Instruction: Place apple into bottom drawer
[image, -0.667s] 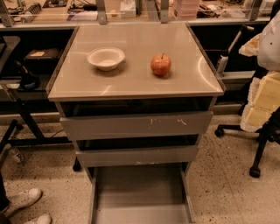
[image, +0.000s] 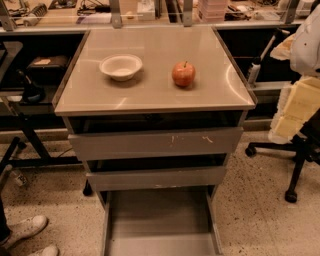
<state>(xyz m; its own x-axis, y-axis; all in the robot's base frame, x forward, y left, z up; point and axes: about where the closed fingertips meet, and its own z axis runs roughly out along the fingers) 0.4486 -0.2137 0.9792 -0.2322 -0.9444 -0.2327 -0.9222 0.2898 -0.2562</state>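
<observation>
Apple (image: 183, 74) sits upright, stem up, on the grey cabinet top (image: 150, 95), right of centre in the upper half of the frame. It is near the white bowl (image: 120, 66) but apart from it, and nothing touches it.

Bottom drawer (image: 159, 222), lower centre of frame, is pulled well out past the two shallower drawers. Its flat grey floor is bare and open from above, presumably so the fruit can be lowered straight in. Upper drawer (image: 155, 143) and middle drawer (image: 156, 177) each stick out a little, stepped, with scuffs on the upper front.

Gripper is in the frame at the right edge, its jaws open.

Judgement: the task is not yet begun, with the pick-up to come first. The apple is round and may roll if nudged off-centre.

Surroundings: an office chair base (image: 295, 160) at right edge, and white shoes (image: 30, 227) at lower left, close to the drawer's side.
</observation>
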